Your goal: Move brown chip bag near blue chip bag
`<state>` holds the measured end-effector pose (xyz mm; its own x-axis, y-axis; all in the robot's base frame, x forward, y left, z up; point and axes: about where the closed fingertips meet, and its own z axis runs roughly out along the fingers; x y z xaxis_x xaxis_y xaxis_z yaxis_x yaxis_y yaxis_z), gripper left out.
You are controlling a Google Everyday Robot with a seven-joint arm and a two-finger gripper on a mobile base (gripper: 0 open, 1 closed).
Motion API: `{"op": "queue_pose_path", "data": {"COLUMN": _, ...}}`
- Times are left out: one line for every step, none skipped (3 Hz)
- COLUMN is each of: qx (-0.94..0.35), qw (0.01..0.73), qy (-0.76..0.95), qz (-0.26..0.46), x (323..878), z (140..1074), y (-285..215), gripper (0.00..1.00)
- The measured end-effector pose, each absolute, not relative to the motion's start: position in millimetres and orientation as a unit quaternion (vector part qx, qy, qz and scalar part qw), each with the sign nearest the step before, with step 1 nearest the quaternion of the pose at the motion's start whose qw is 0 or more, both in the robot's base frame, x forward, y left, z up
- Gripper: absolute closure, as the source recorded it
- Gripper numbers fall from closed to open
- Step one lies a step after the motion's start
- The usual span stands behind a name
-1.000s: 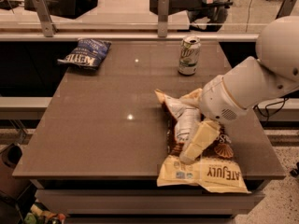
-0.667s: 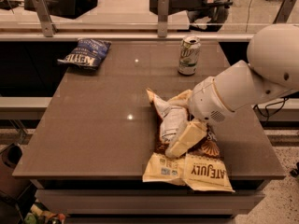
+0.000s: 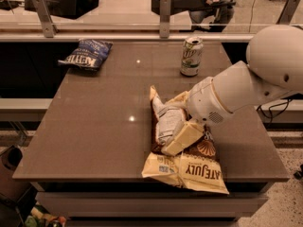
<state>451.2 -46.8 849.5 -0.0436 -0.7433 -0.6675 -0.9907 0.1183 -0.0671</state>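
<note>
The brown chip bag (image 3: 191,167), large, crinkled, brown and cream with "LATE JULY" lettering, lies at the front right of the table (image 3: 94,126), with its top end bunched up and its bottom hanging over the front edge. My gripper (image 3: 177,136) reaches in from the right and is closing on the bag's crumpled middle. One cream finger (image 3: 183,137) shows on top of it. The blue chip bag (image 3: 87,54), small and dark blue with "KETTLE" lettering, lies at the back left corner, far from the brown bag.
A green-white soda can (image 3: 191,56) stands upright at the back right of the table, just behind my arm (image 3: 246,86). A rail with metal posts (image 3: 164,15) runs behind the table. Bare tabletop lies between the two bags.
My gripper has moved left against the brown chip bag, pushing the bag a little toward the table's middle. The blue bag and the can have not moved.
</note>
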Motion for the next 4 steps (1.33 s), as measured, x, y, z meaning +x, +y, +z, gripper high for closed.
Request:
{"op": "queue_pose_path", "data": {"qx": -0.628, "qw": 0.289, "qy": 0.690, "qz": 0.214, "x": 451, "z": 850, "y": -47, "gripper": 1.00}}
{"op": "queue_pose_path", "data": {"qx": -0.629, "qw": 0.289, "qy": 0.690, "qz": 0.214, "x": 451, "z": 850, "y": -47, "gripper": 1.00}}
{"op": "queue_pose_path", "data": {"qx": -0.631, "qw": 0.287, "qy": 0.692, "qz": 0.203, "x": 459, "z": 858, "y": -48, "gripper": 1.00}}
{"op": "queue_pose_path", "data": {"qx": -0.630, "qw": 0.285, "qy": 0.703, "qz": 0.167, "x": 475, "z": 884, "y": -59, "gripper": 1.00}}
